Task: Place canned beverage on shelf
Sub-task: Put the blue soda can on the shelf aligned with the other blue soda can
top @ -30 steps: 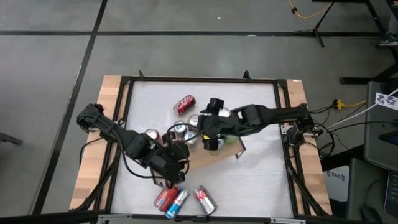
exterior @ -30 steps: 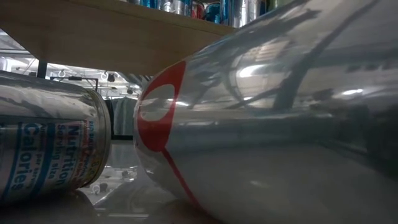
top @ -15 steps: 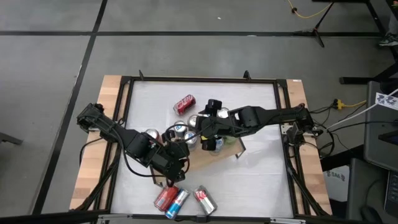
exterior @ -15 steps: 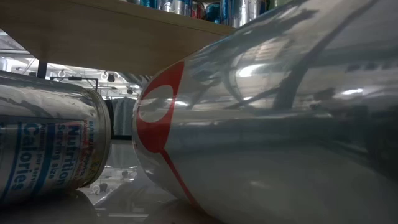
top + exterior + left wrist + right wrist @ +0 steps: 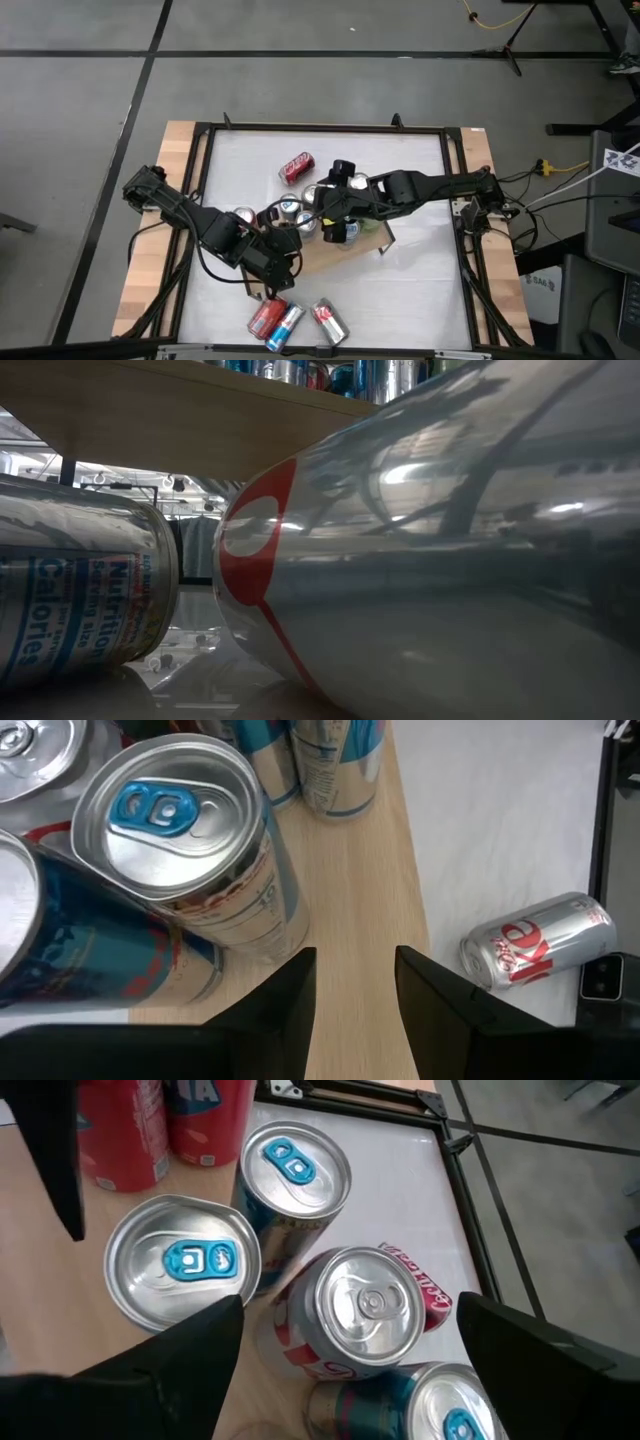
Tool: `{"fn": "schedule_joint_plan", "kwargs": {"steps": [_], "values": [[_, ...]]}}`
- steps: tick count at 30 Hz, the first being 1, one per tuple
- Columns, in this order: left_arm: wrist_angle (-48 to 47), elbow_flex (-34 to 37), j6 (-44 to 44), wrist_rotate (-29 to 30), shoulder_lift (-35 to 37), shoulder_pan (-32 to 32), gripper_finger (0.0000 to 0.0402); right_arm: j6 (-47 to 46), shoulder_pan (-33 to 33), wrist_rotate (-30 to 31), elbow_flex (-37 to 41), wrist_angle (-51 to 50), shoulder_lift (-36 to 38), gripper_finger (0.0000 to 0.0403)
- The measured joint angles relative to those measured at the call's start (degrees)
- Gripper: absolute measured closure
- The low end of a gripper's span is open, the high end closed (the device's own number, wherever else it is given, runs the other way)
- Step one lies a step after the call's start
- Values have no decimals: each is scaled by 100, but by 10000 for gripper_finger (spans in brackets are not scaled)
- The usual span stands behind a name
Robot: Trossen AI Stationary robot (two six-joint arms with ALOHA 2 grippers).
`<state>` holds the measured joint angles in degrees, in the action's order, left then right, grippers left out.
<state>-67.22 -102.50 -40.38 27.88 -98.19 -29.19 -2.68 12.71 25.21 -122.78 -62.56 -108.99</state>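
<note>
The shelf [image 5: 345,255], a light-brown board on a black frame, stands mid-table with several cans upright on it. My right gripper [image 5: 335,222] hovers open over those cans. In the right wrist view its fingers stand on either side of a silver can with a red-and-white label [image 5: 370,1308], apart from it. My left gripper [image 5: 285,248] hangs over the shelf's near left part, only partly closed. Below it are bare board [image 5: 350,880] and a silver can with a blue tab [image 5: 170,815].
A red can [image 5: 296,166] lies on the white table beyond the shelf. Three cans [image 5: 288,322] lie near the table's front edge; two of them fill the low view [image 5: 450,560], with the shelf board [image 5: 200,420] above. A silver-and-red can [image 5: 540,945] lies beside the shelf.
</note>
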Motion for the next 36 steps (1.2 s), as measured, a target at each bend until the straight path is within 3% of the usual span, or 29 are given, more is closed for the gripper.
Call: {"fn": "schedule_joint_plan", "kwargs": {"steps": [20, 36], "values": [[-288, 0, 39, -207, 325, -73, 276, 18, 0, 121, -240, -239, 21, 47], [-207, 0, 0, 15, 385, -64, 276, 10, 0, 120, -302, -372, 16, 47]]}}
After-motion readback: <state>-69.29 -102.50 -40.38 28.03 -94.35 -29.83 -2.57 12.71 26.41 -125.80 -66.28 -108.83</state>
